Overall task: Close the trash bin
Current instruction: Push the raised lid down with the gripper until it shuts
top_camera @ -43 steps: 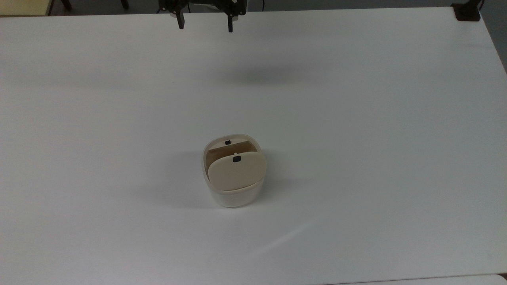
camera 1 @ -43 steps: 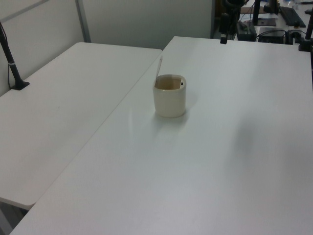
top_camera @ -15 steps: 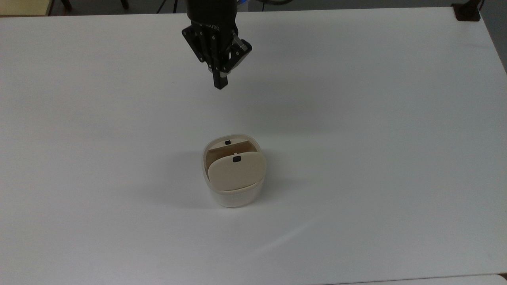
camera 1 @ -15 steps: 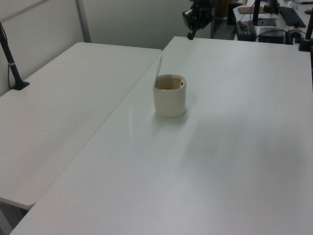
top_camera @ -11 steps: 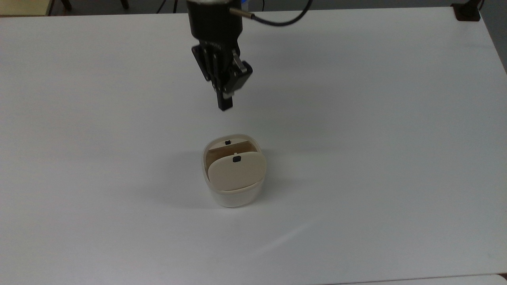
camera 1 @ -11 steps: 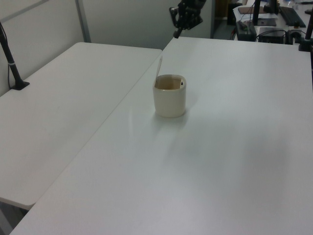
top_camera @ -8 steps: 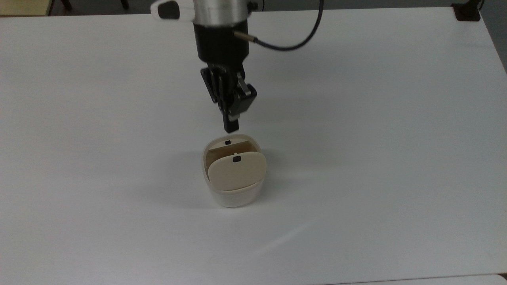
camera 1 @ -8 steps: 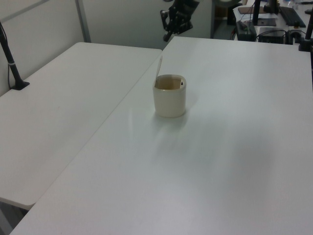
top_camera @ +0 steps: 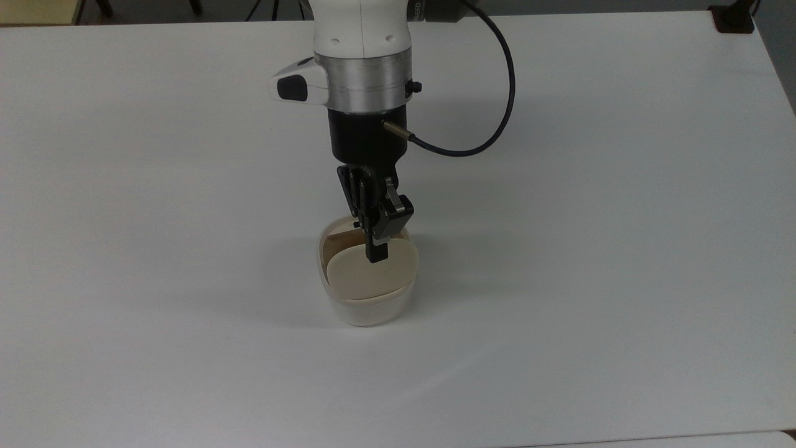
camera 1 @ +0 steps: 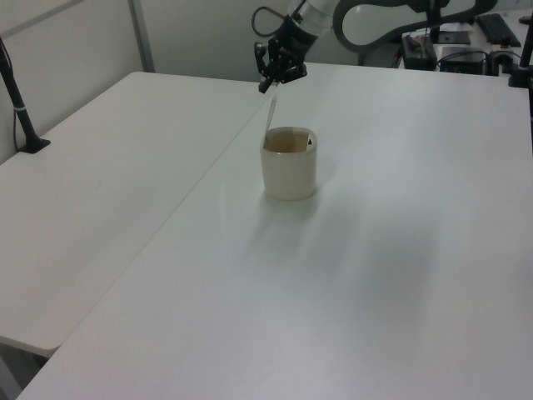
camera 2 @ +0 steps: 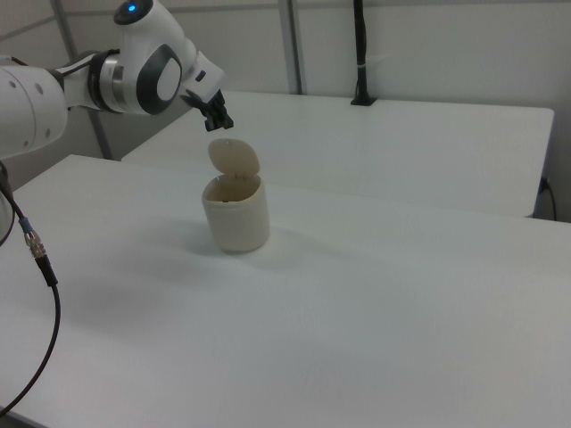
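Note:
The trash bin (top_camera: 368, 309) is a cream-white tub standing near the middle of the white table (top_camera: 591, 249), also seen as trash bin (camera 1: 289, 171) and trash bin (camera 2: 236, 217). Its beige lid (top_camera: 372, 277) stands upright and open, hinged at one rim; lid (camera 1: 269, 114) shows edge-on, lid (camera 2: 235, 158) shows its face. My gripper (top_camera: 376, 255) is shut with nothing in it and hangs just above the lid's top edge. The gripper (camera 1: 265, 86) and gripper (camera 2: 222, 125) sit a small gap above that edge.
A black cable (top_camera: 491, 130) loops from my wrist. A black clamp (top_camera: 732, 18) sits at the top view's far right corner. A second white table (camera 1: 108, 192) adjoins, bearing a black post (camera 1: 18, 104), seen also as post (camera 2: 359, 53).
My gripper went from open to shut, then travelled from the table's far edge toward the bin and came down over the raised lid. The bin and lid have not moved.

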Controlling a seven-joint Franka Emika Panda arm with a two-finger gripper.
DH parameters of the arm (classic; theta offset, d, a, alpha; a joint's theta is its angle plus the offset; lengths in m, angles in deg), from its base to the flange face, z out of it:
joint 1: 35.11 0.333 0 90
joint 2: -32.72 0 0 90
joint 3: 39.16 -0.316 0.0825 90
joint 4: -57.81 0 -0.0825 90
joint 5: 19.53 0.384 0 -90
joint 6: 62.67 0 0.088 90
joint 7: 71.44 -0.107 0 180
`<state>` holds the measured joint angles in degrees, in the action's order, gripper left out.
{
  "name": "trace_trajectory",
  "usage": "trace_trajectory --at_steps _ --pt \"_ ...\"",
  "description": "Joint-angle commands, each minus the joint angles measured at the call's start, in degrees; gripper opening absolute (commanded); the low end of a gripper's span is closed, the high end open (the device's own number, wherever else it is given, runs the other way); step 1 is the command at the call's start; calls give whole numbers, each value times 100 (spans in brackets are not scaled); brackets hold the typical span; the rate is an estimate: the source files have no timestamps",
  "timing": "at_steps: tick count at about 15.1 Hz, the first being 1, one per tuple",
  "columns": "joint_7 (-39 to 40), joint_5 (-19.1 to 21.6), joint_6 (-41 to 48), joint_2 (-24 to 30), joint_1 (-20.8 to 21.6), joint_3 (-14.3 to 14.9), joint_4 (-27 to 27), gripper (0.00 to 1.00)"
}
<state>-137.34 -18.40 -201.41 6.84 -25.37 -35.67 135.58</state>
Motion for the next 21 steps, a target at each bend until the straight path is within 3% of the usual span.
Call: trace_trajectory --at_steps 1,8,21 --pt "-116 -148 -39 -66 116 126 -78 0" --pt "-98 -385 23 4 63 82 106 0" --pt "130 -588 84 592 89 82 1134 0"
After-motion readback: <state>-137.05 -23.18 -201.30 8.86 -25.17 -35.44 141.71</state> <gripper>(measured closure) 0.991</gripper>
